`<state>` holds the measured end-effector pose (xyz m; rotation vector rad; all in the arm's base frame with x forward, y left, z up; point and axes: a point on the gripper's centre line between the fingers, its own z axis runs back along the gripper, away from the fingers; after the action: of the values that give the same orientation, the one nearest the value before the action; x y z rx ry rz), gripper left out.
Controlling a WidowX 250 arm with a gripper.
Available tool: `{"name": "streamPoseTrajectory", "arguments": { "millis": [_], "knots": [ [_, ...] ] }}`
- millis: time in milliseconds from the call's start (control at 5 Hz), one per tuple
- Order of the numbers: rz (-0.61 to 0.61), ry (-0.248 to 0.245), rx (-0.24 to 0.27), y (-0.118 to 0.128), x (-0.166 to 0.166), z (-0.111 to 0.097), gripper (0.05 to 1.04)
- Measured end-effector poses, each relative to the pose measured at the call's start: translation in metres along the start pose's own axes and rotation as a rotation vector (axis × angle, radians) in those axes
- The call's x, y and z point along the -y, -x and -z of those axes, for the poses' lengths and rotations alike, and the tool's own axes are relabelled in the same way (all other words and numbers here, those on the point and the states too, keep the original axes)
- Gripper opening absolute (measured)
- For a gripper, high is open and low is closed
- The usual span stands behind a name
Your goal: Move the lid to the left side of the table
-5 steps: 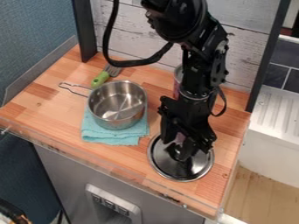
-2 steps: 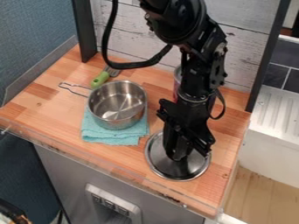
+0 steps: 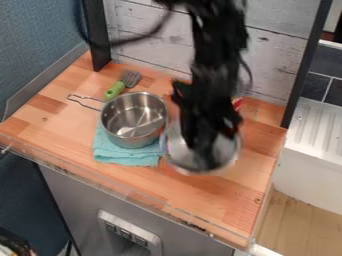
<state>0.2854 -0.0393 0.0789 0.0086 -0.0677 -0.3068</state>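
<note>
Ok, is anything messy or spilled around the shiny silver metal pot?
A little messy: the turquoise cloth looks wrinkled and crooked, poking out in front from under the shiny silver metal pot. I can't see any spill or damage there.

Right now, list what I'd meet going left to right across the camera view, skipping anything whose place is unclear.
Blue wall → metal saucepan → lid → white ribbed surface.
</note>
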Motion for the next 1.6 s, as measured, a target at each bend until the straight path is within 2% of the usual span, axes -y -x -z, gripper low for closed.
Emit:
{"name": "streamPoseTrajectory", "arguments": {
  "millis": [200, 400, 800, 1000, 1200, 1600],
  "knots": [
    [-0.128, -0.011, 0.035, 0.013, -0.035, -0.022, 0.280],
    [-0.371, -0.036, 0.019, 0.033, -0.082, -0.022, 0.280],
    [-0.669, -0.088, -0.003, 0.055, -0.177, -0.021, 0.280],
    [-0.731, -0.114, -0.014, 0.053, -0.214, -0.020, 0.280],
    [-0.795, -0.125, -0.039, 0.057, -0.235, -0.012, 0.280],
    [-0.857, -0.128, -0.116, 0.059, -0.259, 0.020, 0.280]
  ]
}}
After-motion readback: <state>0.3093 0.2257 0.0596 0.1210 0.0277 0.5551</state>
